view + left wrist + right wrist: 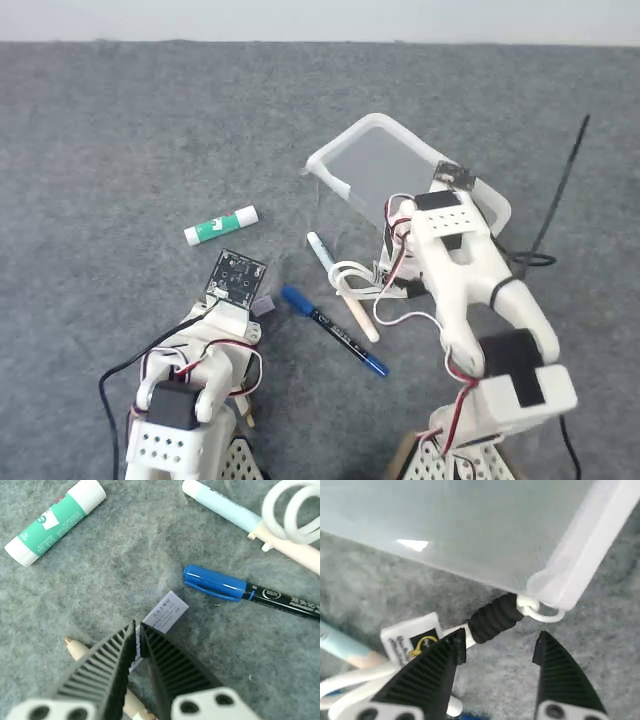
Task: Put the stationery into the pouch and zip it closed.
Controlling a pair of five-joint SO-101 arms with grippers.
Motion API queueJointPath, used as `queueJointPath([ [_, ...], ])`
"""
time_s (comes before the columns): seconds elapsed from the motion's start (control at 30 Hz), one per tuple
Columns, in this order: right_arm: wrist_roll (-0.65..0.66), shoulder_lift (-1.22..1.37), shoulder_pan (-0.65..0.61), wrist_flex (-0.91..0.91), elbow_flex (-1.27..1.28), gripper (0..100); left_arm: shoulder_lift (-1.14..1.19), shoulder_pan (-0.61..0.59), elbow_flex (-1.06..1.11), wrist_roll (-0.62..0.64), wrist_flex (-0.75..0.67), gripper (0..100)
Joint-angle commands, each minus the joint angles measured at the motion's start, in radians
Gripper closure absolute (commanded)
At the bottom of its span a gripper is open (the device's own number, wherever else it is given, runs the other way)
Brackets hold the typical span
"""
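Listing near to far: left gripper (137, 630), jaws almost together with nothing visibly clamped, tips just over a small grey eraser (167, 611), with a beige pencil (74, 647) lying beneath the jaws. Right of these, a blue marker (333, 330) lies flat on the grey felt. Just beyond it is a cream pen with a pale blue cap (322, 250), close beside the marker's cap end. Farther left and apart from the rest, a green-and-white glue stick (221, 226). Right gripper (500, 647), jaws spread wide, stands either side of the black zip pull (495, 617) at the near corner of the pouch (380, 165), not yet closed on it. The pouch is translucent, lies far right, and holds none of the stationery (whether its mouth is open cannot be told). Judged handling: the pouch is thin, limp and probably slick, best held by the ribbed pull or the stiffer white edge; the pens and glue stick are light, rigid and liable to roll, best pinched mid-barrel.
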Motion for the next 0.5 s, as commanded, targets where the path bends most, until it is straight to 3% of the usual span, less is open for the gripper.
queueJointPath([
  [0.0, -0.020, 0.027, 0.018, -0.013, -0.063, 77.8, -0.015, -0.002, -0.015, 0.000, 0.005, 99],
  [0.3, -0.025, 0.157, 0.082, -0.004, -0.166, 78.0, -0.015, -0.002, -0.015, 0.000, 0.005, 99],
  [0.47, -0.018, 0.185, 0.082, -0.004, -0.167, 91.0, -0.015, -0.002, -0.015, 0.000, 0.005, 99],
])
